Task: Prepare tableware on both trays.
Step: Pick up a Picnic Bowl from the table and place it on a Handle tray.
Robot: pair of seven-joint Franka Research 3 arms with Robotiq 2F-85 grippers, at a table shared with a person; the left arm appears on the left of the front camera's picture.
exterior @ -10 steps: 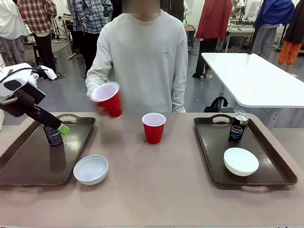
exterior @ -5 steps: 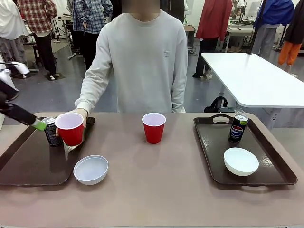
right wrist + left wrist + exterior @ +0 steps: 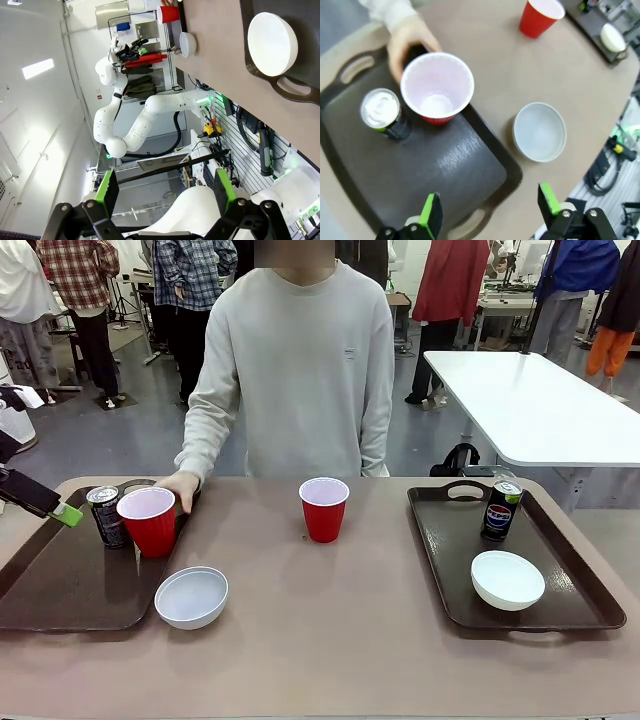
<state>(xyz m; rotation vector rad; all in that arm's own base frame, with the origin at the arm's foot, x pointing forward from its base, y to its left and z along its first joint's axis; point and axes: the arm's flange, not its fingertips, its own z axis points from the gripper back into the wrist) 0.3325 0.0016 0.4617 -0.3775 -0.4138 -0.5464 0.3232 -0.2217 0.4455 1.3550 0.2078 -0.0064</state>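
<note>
Now, your left gripper (image 3: 489, 190) hangs above the near end of the left tray (image 3: 60, 580), its jaws spread wide and holding nothing. On that tray the black-green can (image 3: 105, 517) stands upright near the far end, top closed. Just beside it stands a red cup (image 3: 150, 522), close to the tray's rim on the side towards the middle of the table. Look down the left wrist view and you see its bare white inside. The person's hand (image 3: 183, 488) rests at the tray's far corner right behind this cup; whether it touches the cup cannot be told.

One small white bowl (image 3: 191, 597) sits on the table (image 3: 330, 640), just outside the left tray's near corner, with nothing in it. The second red cup (image 3: 324, 509) stands upright on the table between the two trays, well apart from both.

The right tray (image 3: 440, 570) holds the Pepsi can (image 3: 500, 510), upright at the far end, and the other white bowl (image 3: 507, 580) nearer you, also bare inside. Your right gripper (image 3: 164, 172) is off the table's edge, jaws spread and empty.
</note>
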